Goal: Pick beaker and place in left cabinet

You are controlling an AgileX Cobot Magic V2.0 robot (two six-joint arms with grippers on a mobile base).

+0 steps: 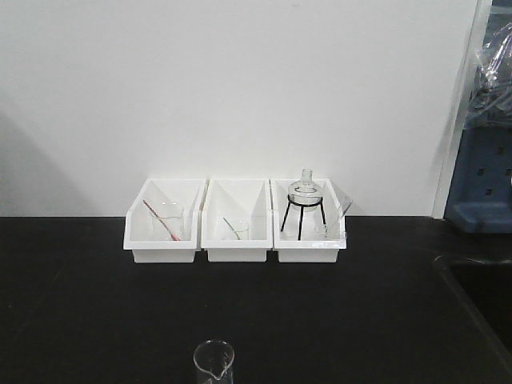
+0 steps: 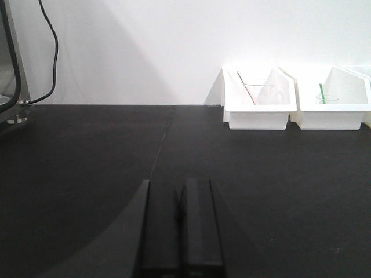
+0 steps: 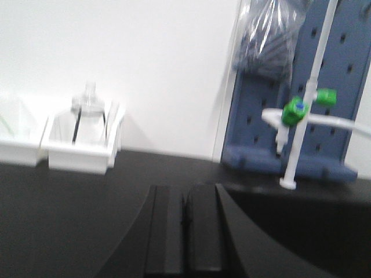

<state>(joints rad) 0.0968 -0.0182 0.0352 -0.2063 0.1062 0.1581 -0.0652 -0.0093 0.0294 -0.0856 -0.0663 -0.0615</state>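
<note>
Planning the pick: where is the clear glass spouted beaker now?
Front view, bottom edge, left of centre: the clear glass spouted beaker stands on the black benchtop before the middle white bin.

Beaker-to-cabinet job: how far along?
Done: nothing. The beaker stands ungrasped on the black counter. In hand: nothing, as the left gripper and right gripper are both shut and empty. Left: the whole pick, carry and placement.

Three white bins (image 1: 162, 250), one flask (image 1: 305, 192), one beaker (image 1: 214, 364), two smaller beakers (image 1: 170, 220)
</note>
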